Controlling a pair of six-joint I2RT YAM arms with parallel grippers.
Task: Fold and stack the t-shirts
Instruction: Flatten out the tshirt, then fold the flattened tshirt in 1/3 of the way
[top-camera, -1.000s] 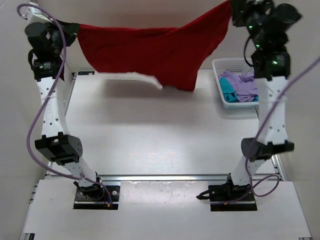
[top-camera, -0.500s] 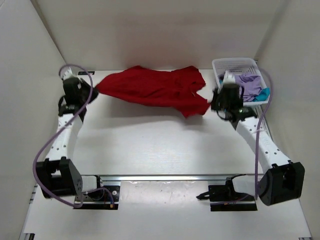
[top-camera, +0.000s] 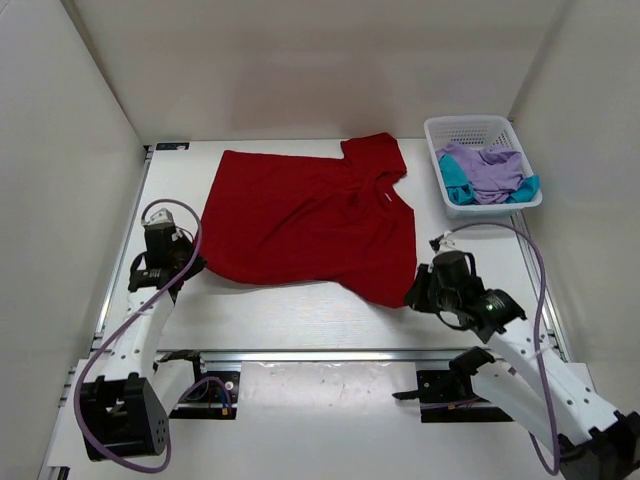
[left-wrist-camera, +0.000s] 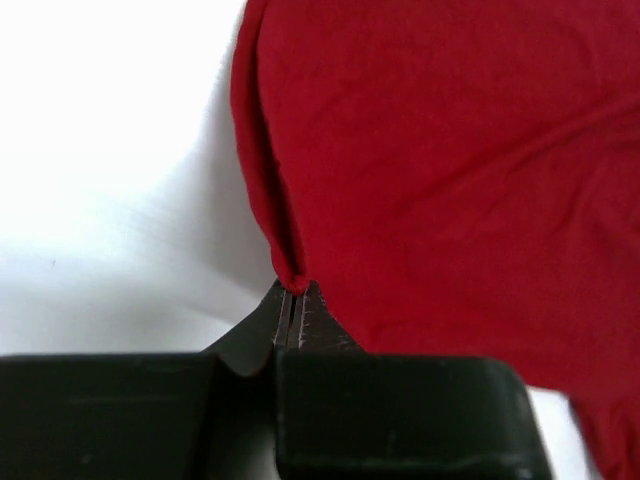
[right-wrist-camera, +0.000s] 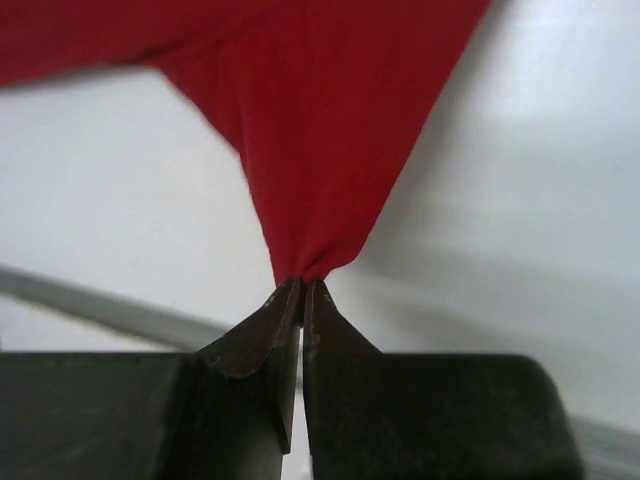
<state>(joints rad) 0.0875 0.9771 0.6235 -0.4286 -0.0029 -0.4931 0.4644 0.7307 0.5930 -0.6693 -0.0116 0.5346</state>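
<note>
Across the middle of the tabletop (top-camera: 300, 310) the dark red t-shirt (top-camera: 310, 215) lies spread almost flat, with the lavender t-shirt (top-camera: 490, 168) and teal t-shirt (top-camera: 455, 180) bunched in the white basket (top-camera: 470, 124) at far right. My left pincer (top-camera: 195, 266) is clamped tight on the near hem corner and my right pincer on the near sleeve. I judge the laying-out nearly done, and next I'd release both and regrip for the first fold.

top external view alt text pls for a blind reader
A dark red t-shirt lies spread out on a table, its near hem corner and near sleeve pinched by the left pincer and right pincer. A white mesh basket at the far right holds a lavender shirt and a teal shirt.
</note>
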